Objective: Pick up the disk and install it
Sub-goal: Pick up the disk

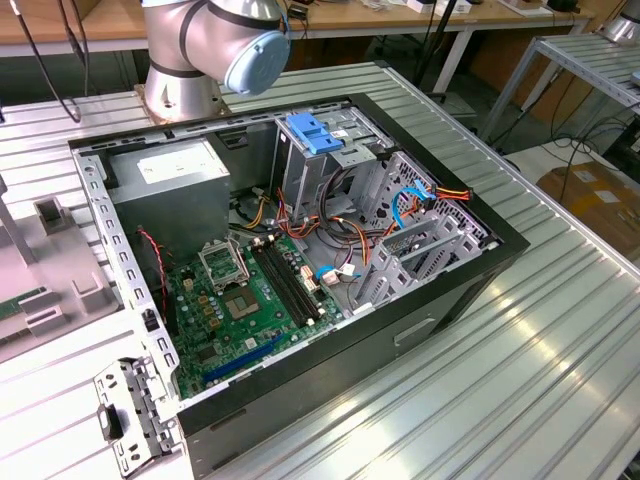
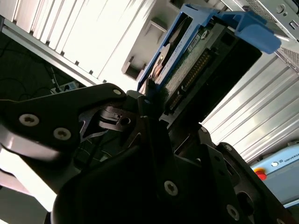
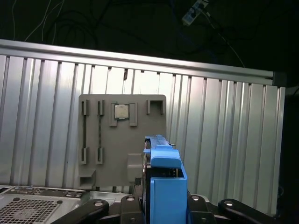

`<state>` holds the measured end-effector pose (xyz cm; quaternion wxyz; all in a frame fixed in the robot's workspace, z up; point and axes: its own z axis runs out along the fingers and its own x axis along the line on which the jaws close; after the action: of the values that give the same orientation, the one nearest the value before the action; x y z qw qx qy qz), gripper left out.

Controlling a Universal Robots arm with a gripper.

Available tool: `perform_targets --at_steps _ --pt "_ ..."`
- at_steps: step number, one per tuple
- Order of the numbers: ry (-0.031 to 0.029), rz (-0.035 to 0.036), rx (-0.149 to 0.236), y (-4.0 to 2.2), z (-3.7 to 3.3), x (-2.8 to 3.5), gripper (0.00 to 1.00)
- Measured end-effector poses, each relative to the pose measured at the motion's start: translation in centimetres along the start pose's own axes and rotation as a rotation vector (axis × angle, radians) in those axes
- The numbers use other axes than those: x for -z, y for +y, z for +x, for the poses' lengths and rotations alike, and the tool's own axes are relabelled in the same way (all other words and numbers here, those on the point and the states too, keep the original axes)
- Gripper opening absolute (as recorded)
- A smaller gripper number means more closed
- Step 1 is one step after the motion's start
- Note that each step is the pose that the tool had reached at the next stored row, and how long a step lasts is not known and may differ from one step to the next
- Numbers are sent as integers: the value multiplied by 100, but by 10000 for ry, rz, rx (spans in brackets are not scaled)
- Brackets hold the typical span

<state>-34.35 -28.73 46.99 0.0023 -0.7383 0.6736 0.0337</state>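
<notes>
Disk (image 2: 189,70) is clamped at one end in the gripper (image 2: 156,109) in the second wrist view. The black fingers (image 2: 140,95) are closed against its two sides. The disk's green circuit board and connector row face the camera. Its blue carrier frame (image 2: 243,25) runs along the edges and ends in a broad tab at the far end. The disk is carried in the air, apart from the ribbed aluminium table (image 2: 93,32) behind it.

In the first wrist view the disk (image 3: 166,179) is seen end on, with its blue carrier toward the camera. It stands between the two sides of the gripper (image 3: 164,210), which presses on it from both sides. Beyond it a grey fixture plate (image 3: 98,144) lies on the table (image 3: 224,140). A square processor chip (image 3: 121,111) sits in one of the plate's recesses. A perforated corner of the computer case (image 3: 28,207) lies near the gripper.

In the exterior view the computer case (image 1: 420,330) lies open on the table (image 1: 520,400). Inside are the green motherboard (image 1: 235,300) and the grey power-supply box (image 1: 170,180). A metal drive cage (image 1: 300,175) has a blue latch (image 1: 312,132) on top, and a bundle of coloured cables (image 1: 350,235) lies beside it. The arm's base (image 1: 190,60) stands behind the case. A loose metal bracket (image 1: 130,415) lies at the case's near corner, on the exterior view's left.
</notes>
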Motion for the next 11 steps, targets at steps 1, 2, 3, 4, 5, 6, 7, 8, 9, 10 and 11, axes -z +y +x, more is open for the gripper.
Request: perform_targets --at_steps 1,2,3,4,5,6,7,8,9,10,11 --pt "0 1 1 -13 2 0 36" --pt "0 1 1 -37 4 1 36" --pt "0 1 1 -54 7 1 36" --pt "1 1 1 -71 8 2 36" --pt "2 0 1 -98 11 3 36" --pt "1 1 1 -113 13 3 36" --pt "2 1 1 -128 15 4 36" --pt "3 0 1 -157 18 5 36" --pt "4 0 1 -187 21 6 36" --pt "4 1 1 -214 24 7 36" --pt "5 0 1 -238 27 7 36"
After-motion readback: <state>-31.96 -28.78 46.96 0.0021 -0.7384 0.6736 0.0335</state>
